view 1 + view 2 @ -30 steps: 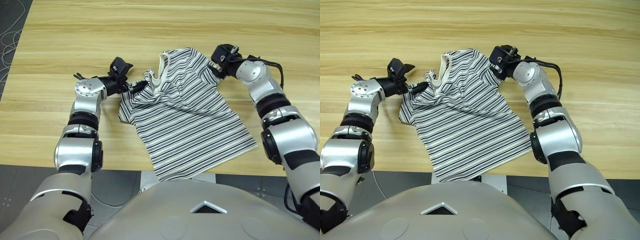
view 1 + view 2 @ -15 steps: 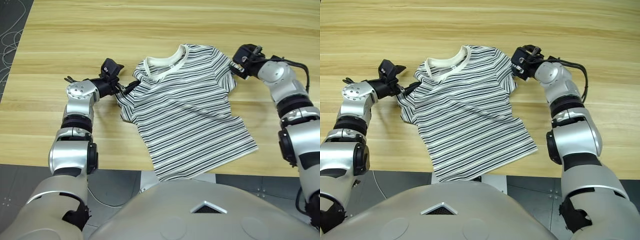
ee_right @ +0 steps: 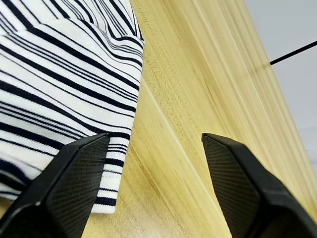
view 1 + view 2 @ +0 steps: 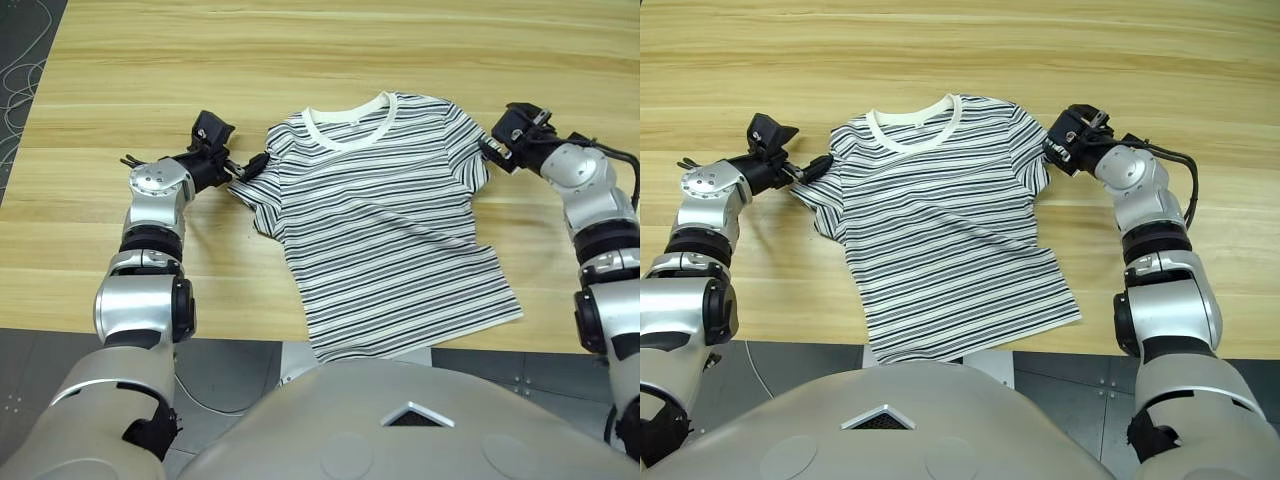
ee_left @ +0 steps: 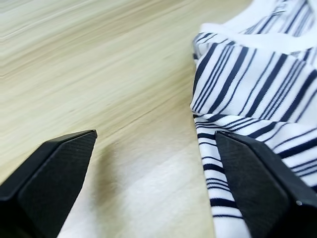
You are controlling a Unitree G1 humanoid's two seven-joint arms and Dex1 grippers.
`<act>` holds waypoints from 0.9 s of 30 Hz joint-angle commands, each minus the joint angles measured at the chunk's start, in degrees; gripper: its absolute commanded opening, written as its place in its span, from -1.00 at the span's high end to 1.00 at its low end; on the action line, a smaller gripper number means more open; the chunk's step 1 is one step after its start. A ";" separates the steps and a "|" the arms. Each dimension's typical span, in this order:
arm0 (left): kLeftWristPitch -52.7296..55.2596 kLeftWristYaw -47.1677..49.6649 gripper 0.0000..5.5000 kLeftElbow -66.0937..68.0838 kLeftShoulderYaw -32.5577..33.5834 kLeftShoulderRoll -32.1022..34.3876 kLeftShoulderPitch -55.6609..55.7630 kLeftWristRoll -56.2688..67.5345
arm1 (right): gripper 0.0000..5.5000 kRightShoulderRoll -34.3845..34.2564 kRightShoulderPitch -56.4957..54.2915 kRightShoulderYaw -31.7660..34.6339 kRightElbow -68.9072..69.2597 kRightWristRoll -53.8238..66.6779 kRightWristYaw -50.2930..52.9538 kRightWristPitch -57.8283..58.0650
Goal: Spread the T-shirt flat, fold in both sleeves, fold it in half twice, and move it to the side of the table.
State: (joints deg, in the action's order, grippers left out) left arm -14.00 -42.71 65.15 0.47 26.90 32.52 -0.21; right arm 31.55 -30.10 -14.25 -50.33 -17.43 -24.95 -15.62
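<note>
While one T-shirt [image 4: 380, 210] lies spread, the left gripper [image 5: 156, 136] and right gripper [image 3: 154, 138] both gape.

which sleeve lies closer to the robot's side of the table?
The left sleeve, by the left gripper. The T-shirt lies skewed, so that sleeve sits nearer the robot than the right sleeve.

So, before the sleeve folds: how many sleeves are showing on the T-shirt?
2. One sleeve lies at the left gripper, the other sleeve at the right gripper; neither is hidden.
</note>
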 commanded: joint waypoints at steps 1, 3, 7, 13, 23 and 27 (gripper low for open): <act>-0.13 2.71 -0.60 1.92 0.43 1.07 1.41 -0.98 | -0.26 1.14 5.38 0.27 3.18 0.53 -2.48 3.40; -0.29 3.27 -0.60 2.42 0.68 1.35 1.68 -0.95 | -0.26 1.67 7.45 1.04 5.95 1.34 -2.79 4.35; -1.70 6.49 -0.60 3.43 1.53 2.64 2.15 -1.00 | -0.26 1.21 8.56 1.41 7.50 1.56 -2.72 5.66; -7.52 10.74 -0.60 3.03 7.12 3.85 3.73 2.87 | -0.26 -0.71 6.69 0.80 6.22 1.33 -2.30 6.22; -14.42 13.86 -0.60 1.84 15.20 4.44 3.49 9.24 | -0.26 -5.29 -1.75 1.17 7.78 0.45 2.64 5.24; -15.85 13.97 -0.60 1.17 16.38 3.83 2.10 9.95 | -0.26 -6.50 -4.72 1.47 10.27 0.12 4.36 5.08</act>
State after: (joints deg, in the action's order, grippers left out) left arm -29.23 -28.91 67.02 16.27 30.65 35.61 9.44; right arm 25.32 -32.87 -12.98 -41.72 -16.74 -21.28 -10.77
